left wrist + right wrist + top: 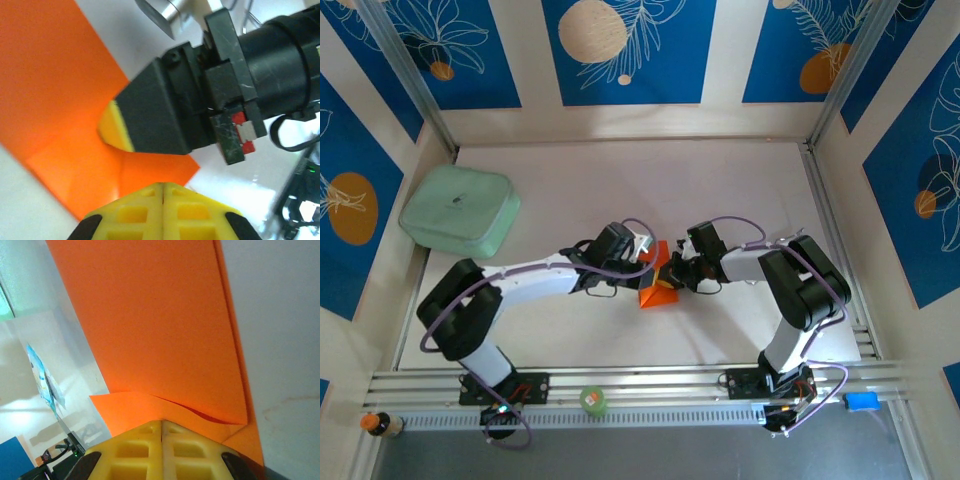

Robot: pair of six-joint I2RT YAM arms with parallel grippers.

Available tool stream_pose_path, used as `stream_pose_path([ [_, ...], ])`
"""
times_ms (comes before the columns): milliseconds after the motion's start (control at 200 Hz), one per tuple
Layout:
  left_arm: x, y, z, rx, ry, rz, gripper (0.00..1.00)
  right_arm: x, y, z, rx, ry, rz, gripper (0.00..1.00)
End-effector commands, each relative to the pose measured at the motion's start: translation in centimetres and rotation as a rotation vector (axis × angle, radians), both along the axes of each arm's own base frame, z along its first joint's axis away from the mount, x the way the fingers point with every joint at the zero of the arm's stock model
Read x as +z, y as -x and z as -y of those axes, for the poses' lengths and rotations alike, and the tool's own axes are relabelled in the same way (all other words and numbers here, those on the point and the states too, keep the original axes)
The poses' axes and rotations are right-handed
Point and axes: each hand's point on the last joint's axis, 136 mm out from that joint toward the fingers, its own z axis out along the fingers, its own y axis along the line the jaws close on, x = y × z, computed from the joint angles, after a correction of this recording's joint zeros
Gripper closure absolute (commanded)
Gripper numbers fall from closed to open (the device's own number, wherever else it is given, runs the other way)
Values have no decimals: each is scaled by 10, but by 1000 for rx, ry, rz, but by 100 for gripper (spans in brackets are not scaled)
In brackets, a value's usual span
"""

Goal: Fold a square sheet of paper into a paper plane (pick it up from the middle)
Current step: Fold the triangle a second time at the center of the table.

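Holding my left gripper [162,187] and right gripper [161,424] fully closed, tips at the creased square sheet of paper [659,287] lying between them, I judge any sideways drag could skew or tear the crease.

You find the folded paper [658,292] lying mid-table [620,180], the left gripper [650,263] at its left edge, the right gripper [676,272] upon it from the right. A pad [460,210] lies behind, far left. A round object [593,401] sits on the front rail [670,380].
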Motion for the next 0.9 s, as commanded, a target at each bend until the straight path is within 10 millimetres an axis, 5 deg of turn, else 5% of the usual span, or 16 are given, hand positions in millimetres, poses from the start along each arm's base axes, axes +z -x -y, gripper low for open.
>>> stream_pose_path([
  [0,5,8,20,-59,92,-99,96,-20,13,8,-15,60,-68,100],
  [350,-32,10,23,-34,52,-206,98,-19,12,8,-14,58,-67,100],
  [895,-75,21,-3,25,-41,-248,98,-20,12,9,-16,60,-68,100],
])
